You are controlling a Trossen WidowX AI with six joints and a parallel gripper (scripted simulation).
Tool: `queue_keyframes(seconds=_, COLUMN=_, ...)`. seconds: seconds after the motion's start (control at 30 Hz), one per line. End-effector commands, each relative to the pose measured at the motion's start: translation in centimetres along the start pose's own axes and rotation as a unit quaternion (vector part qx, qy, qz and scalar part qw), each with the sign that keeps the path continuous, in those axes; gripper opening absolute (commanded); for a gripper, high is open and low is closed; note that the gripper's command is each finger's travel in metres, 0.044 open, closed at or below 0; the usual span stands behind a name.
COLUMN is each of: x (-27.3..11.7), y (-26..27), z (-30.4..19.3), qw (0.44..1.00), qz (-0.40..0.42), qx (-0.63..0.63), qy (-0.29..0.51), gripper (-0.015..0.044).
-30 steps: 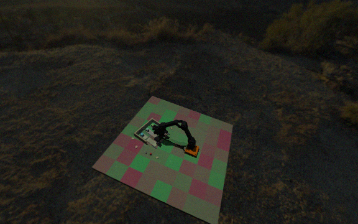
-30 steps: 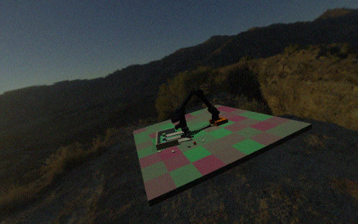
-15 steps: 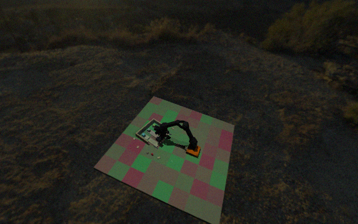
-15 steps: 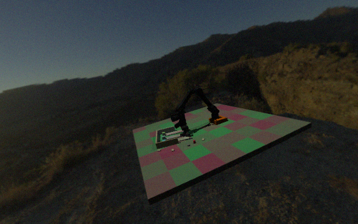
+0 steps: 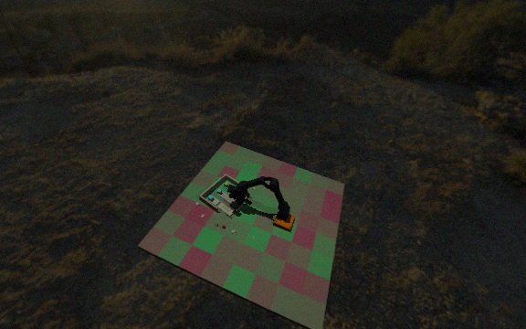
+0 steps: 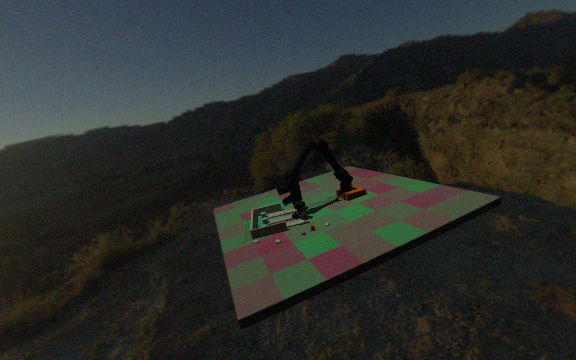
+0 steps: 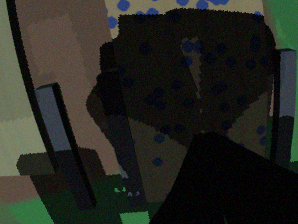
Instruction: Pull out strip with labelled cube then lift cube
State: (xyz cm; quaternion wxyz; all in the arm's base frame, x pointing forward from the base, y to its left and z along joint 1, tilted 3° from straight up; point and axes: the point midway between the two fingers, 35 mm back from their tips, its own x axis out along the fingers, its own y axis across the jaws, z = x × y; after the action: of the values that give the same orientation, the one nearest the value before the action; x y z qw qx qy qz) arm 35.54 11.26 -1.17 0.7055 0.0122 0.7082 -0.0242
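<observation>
My gripper (image 5: pixel 236 205) (image 6: pixel 300 214) (image 7: pixel 204 143) is open with nothing between its fingers, low at the open end of the tray. In the wrist view it is a black shape over the lower end of a cream strip with blue dots (image 7: pixel 162 6), which lies mostly in shadow. A brownish strip (image 7: pixel 55 55) lies left of it, and a pale strip (image 7: pixel 12 85) farther left. A pale strip (image 5: pixel 225 209) sticks out of the tray. A teal cube (image 5: pixel 211 198) and a dark cube (image 5: pixel 219 192) sit toward the tray's far end. Labels are too small to read.
The walled tray (image 5: pixel 213 185) (image 6: pixel 268 231) surrounds the strips. The upright grey bars beside the strips in the wrist view are my gripper's fingers. A red piece (image 5: pixel 224 227) (image 6: pixel 312 228) and several small pale pieces lie outside the tray. The arm's orange base (image 5: pixel 285 222) (image 6: pixel 352 194) is to the right.
</observation>
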Motion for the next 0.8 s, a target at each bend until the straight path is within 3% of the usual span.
queue_keyframes(seconds=0.0, x=0.4, y=0.0, z=-1.1, qw=1.000, qz=-0.002, qx=0.000, qy=0.009, gripper=0.0000)
queue_keyframes(seconds=0.77, x=0.5, y=-0.1, z=-4.6, qw=1.000, qz=-0.002, qx=0.000, qy=0.011, gripper=0.0000)
